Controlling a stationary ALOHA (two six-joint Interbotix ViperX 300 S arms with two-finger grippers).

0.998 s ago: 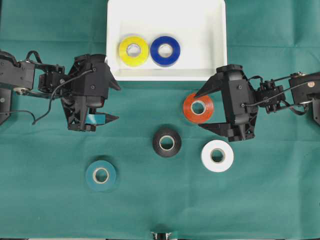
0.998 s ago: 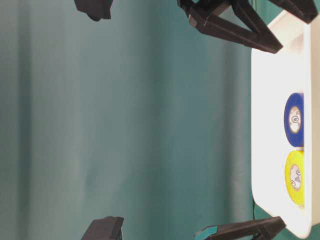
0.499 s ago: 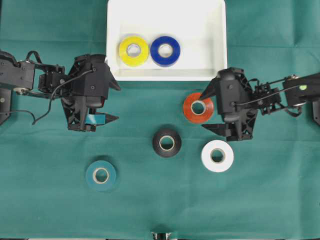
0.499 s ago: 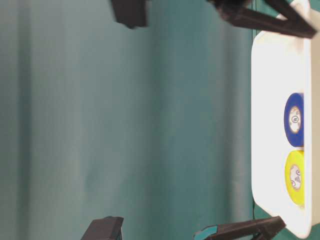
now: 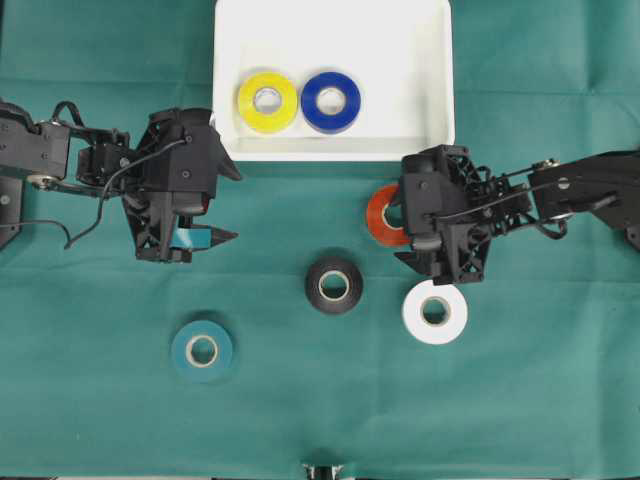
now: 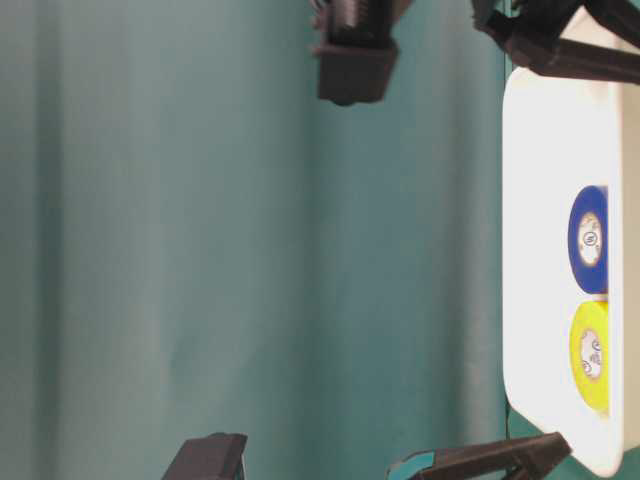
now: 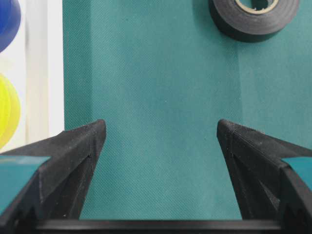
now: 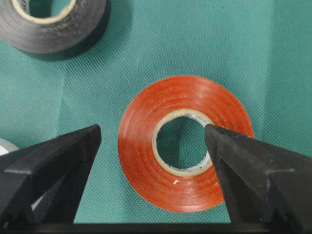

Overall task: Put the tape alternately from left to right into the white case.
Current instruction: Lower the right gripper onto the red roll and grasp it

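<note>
The white case [image 5: 332,152] at the top centre holds a yellow tape roll [image 5: 267,102] and a blue one [image 5: 331,101], side by side. On the green cloth lie a red roll [image 5: 381,215], a black roll [image 5: 333,285], a white roll [image 5: 434,312] and a teal roll [image 5: 201,350]. My right gripper [image 8: 152,130] hangs open over the red roll [image 8: 141,146]. One finger stands outside its left edge and the other over its core. It covers the right part of that roll from overhead. My left gripper [image 5: 236,204] is open over bare cloth, left of the case's near corner.
In the left wrist view the case's rim [image 7: 53,73] runs along the left side and the black roll [image 7: 253,19] lies far ahead on the right. The white roll sits just below the right gripper's body [image 5: 440,225].
The right gripper has come down over the red roll, now covering the right part of it. The left arm and all the rolls have stayed put.
</note>
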